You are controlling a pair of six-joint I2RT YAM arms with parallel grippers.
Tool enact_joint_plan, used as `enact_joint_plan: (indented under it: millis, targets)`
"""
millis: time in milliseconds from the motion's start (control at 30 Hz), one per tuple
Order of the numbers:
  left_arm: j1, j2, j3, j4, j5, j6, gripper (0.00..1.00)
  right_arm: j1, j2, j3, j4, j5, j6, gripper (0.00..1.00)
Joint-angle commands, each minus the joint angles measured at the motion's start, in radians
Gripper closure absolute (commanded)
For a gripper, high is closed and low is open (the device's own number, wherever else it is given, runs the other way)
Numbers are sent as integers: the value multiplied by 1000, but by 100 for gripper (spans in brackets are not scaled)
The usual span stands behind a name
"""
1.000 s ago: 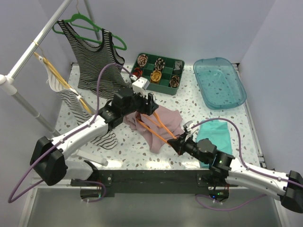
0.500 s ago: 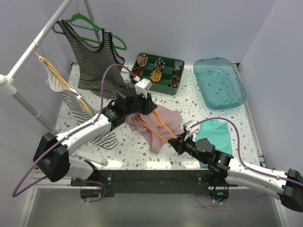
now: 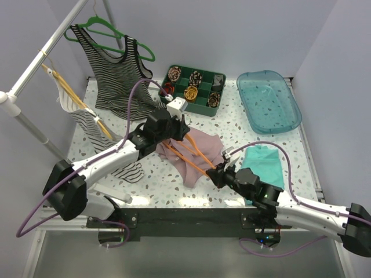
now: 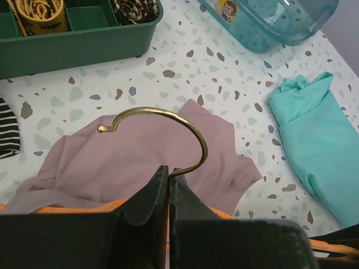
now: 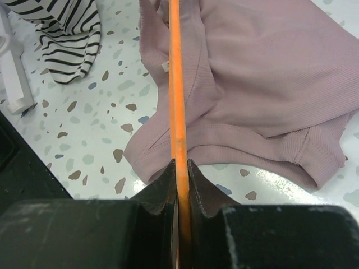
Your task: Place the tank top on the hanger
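threading the hanger into the tank top is judged to be the step in hand. the orange hanger (image 3: 198,153) is held over the table at two places. its brass hook (image 4: 162,110) is pinched at the stem by the left gripper (image 4: 168,172), whose jaws are closed narrow on the wire. one orange arm is held edge-on by the right gripper (image 5: 179,167), whose jaws are starting to open on the bar. the dusty-pink tank top (image 3: 210,143) lies spread on the speckled table (image 3: 156,174) directly beneath the hanger, rumpled along its near hem. it cannot be told from these views whether any part of the hanger is inside the fabric.

to do this well, both grips should be moved together, since thin plastic is likely to flex or twist if one end is pulled against the other. one shoulder tip is best tilted down and aimed at an opening of the top, low and slow. soft cloth is expected to bunch and slide ahead of the tip rather than open. one gripper may have to be freed to lift a fabric edge. the teal cloth (image 3: 264,165) near the right gripper should not be snagged.
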Motion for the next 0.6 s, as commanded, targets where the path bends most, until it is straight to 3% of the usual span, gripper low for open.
enact_joint_plan:
  millis: [0,167,267,400,567]
  targets:
    - [-4,-5,21,7,-134,14,100,2,-3,82,-69,117,44,66]
    - [-4,2,12,18,-207,6,100,0,-56,141,-280,203,113,33]
    - [-4,11,8,32,-252,-6,100,2,-94,199,-438,292,174,25]
    - [-4,33,14,36,-334,-38,100,2,-114,334,-603,332,200,25]
    - [-4,94,61,12,-431,-103,100,2,-24,451,-695,217,200,29]
